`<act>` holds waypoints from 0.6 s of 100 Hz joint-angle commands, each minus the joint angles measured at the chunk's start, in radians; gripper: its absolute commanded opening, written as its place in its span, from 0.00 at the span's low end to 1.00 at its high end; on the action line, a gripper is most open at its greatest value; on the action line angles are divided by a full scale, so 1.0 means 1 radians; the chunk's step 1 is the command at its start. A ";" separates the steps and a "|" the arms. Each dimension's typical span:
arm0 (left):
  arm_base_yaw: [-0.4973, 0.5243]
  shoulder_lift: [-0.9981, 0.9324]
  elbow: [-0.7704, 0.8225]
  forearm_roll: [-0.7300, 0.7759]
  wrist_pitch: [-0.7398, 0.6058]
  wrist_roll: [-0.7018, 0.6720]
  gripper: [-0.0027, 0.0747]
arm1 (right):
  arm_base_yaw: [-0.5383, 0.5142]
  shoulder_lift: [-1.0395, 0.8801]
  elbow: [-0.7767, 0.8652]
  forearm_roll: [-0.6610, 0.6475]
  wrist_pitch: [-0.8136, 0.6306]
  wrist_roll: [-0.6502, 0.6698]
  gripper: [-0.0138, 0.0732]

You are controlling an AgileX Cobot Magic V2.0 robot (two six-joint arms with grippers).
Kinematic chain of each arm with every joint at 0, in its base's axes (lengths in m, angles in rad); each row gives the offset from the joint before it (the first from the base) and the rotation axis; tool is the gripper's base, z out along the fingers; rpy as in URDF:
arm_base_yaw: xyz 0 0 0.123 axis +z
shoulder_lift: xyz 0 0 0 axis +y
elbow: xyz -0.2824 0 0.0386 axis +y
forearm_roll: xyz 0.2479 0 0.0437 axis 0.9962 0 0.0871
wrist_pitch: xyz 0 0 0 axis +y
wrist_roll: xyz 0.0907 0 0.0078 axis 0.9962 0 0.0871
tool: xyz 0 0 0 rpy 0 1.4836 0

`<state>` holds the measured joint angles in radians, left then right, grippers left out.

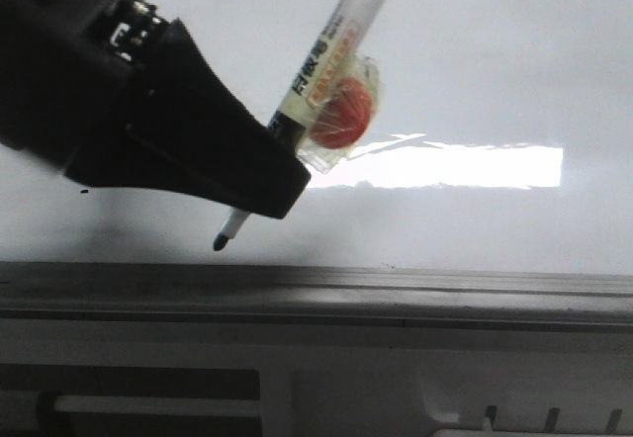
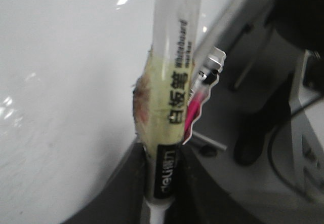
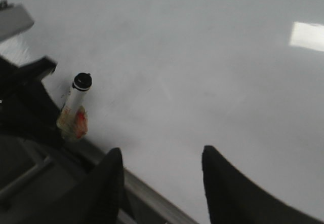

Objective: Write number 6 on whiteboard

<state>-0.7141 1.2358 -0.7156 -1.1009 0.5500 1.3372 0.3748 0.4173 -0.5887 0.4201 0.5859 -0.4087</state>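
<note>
My left gripper is shut on a white whiteboard marker with a yellowish taped label and a red sticker. The marker slants down to the left, and its black tip is close over the whiteboard, just above the grey frame edge. I cannot tell if the tip touches. In the left wrist view the marker sits clamped between the dark fingers. My right gripper is open and empty over the whiteboard, with the marker off to one side. No number 6 shows on the board.
A small black speck lies on the board left of the tip. A bright rectangular glare sits mid-board. Below the frame is a grey ledge with slots. Dark stand parts lie beside the board.
</note>
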 commanded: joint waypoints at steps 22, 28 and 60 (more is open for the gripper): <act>-0.083 -0.064 -0.037 0.271 0.009 0.114 0.01 | 0.271 0.227 -0.046 0.033 -0.074 -0.186 0.53; -0.089 -0.064 -0.037 0.266 -0.007 0.114 0.01 | 0.328 0.256 -0.046 0.033 -0.105 -0.186 0.55; -0.119 -0.064 -0.037 0.258 -0.028 0.114 0.01 | 0.497 0.416 -0.046 0.033 -0.340 -0.186 0.76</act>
<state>-0.8201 1.1968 -0.7200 -0.8090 0.5519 1.4538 0.8564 0.8026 -0.5981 0.4348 0.3814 -0.5843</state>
